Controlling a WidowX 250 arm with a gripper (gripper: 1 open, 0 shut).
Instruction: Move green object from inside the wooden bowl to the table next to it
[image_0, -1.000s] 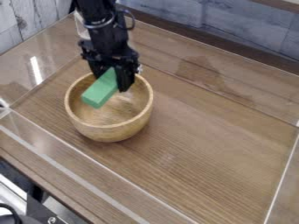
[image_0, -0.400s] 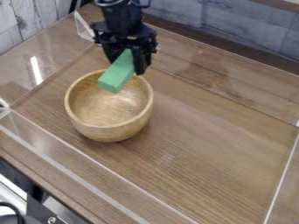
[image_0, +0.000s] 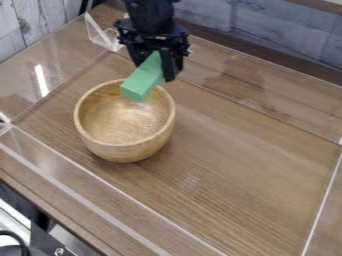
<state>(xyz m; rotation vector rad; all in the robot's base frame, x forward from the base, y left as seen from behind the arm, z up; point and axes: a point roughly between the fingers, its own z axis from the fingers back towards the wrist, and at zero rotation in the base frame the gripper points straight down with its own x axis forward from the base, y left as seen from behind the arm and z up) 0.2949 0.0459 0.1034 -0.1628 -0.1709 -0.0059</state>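
- Gripping the green object (image_0: 143, 77) by its upper end, the gripper (image_0: 158, 66) has its fingers clamped tight, and the bar hangs tilted above the far rim of the wooden bowl (image_0: 124, 122).
- The bar is clear of the bowl's floor, and its lower end hangs over the far rim.
- As I judge it, the hold is near one end, so the bar could swing or slip out if the arm moves off sharply.
- If the arm comes down too early, the low end could clip the rim and knock the bar loose, or nudge the bowl.
- The table (image_0: 247, 140) to the right of the bowl is bare wood, with plenty of room to set the bar down.
- A low clear plastic wall (image_0: 327, 200) borders the table, well away from the bowl and not in the way.
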